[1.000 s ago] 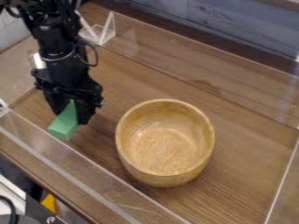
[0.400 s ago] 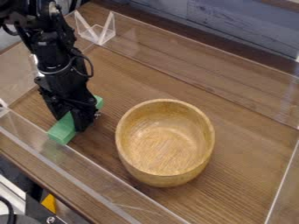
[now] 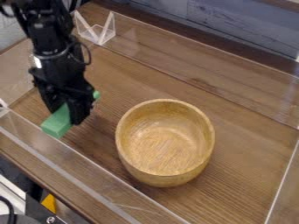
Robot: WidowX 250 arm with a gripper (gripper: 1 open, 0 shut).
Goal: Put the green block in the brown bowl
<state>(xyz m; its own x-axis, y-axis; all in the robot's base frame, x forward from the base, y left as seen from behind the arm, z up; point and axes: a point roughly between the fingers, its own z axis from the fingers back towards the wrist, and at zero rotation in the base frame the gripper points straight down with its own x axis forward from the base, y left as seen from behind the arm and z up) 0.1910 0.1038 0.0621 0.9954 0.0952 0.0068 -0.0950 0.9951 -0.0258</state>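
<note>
at the left of the desk (image 3: 239,74), the green block (image 3: 59,121) slants, its long axis running from the lower left, close to the desk's near-left edge, up toward the upper right. the black hand (image 3: 70,98) comes down over its upper-right part, hiding some of it; a bit of green shows again past the fingers. i can't tell how far open the fingers are, or whether they grip the block. to the right, apart from both, sits the brown bowl (image 3: 165,143), upright, with nothing inside.
</note>
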